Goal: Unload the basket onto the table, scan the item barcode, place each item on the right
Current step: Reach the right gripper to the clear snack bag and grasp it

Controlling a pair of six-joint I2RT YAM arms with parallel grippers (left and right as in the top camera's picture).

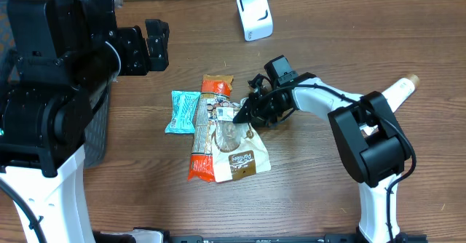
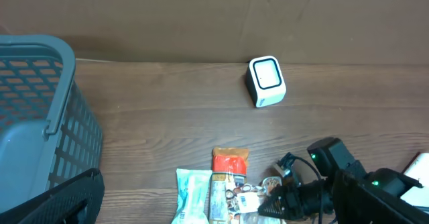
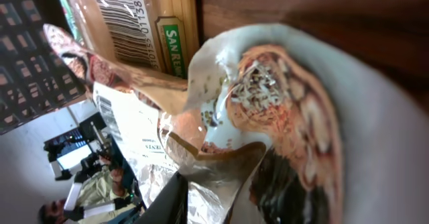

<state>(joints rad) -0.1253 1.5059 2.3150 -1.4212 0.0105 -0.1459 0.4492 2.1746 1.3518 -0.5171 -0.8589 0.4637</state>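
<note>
pinching pouch top edge at frame centre with right tool; holding left tool apart, upper left; open desk toward scanner.

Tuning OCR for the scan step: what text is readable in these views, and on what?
"SAN REMO": green label on a long packet.
Digits by the barcode beside it: partly readable, "011389".
Logo on the brown pouch: too small.
Print on the teal wrapper: too small.

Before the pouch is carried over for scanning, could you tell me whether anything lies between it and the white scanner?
Nothing visible does. Bare table runs from the pouch to the scanner; the orange packet lies beside that line. The right gripper is at the pouch's upper edge.
</note>
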